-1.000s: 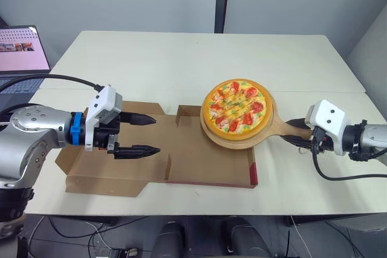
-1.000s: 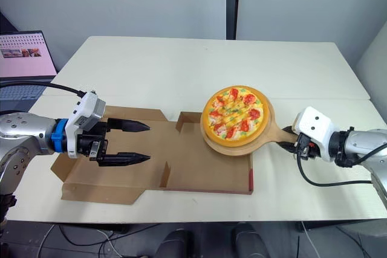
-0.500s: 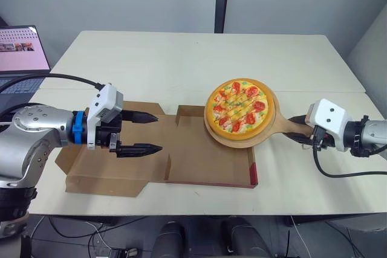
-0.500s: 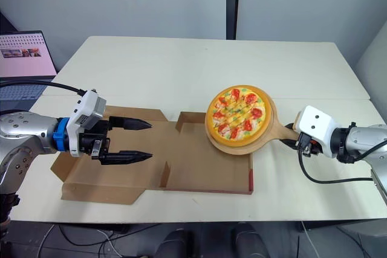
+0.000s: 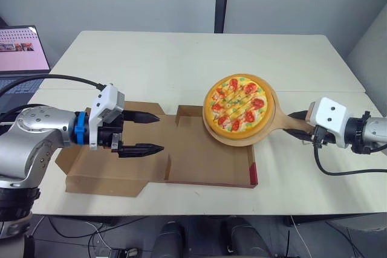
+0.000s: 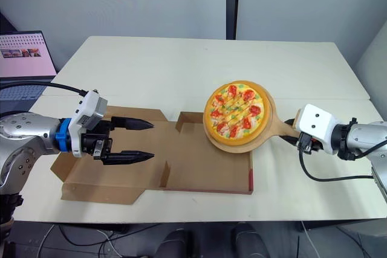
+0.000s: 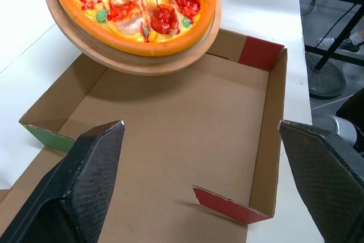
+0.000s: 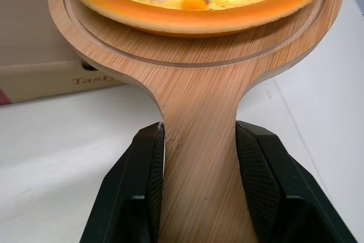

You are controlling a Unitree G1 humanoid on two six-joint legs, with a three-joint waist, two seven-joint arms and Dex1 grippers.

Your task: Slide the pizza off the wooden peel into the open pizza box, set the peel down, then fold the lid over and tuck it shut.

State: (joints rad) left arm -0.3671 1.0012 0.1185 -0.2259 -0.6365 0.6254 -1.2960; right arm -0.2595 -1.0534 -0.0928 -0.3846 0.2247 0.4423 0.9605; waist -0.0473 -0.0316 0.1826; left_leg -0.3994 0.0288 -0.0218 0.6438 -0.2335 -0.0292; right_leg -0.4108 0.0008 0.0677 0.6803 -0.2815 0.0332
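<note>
A pizza [image 5: 236, 103] with red and green toppings lies on a round wooden peel [image 5: 273, 119], held above the far right corner of the open brown pizza box [image 5: 205, 161]. My right gripper [image 8: 199, 157] is shut on the peel's handle [image 8: 199, 186], its fingers [image 8: 259, 169] pressed against both sides. The box lid [image 5: 97, 170] lies flat to the left. My left gripper [image 5: 154, 133] stands open above the lid, pointing toward the box tray, with nothing between its fingers [image 7: 85, 180].
A laptop [image 5: 23, 49] sits at the table's far left edge. The white table [image 5: 193, 58] stretches wide behind the box. Cables trail from both wrists.
The right gripper has raised the peel and drawn it slightly back, and the pizza has turned a little with it. The left gripper has edged a little to the right.
</note>
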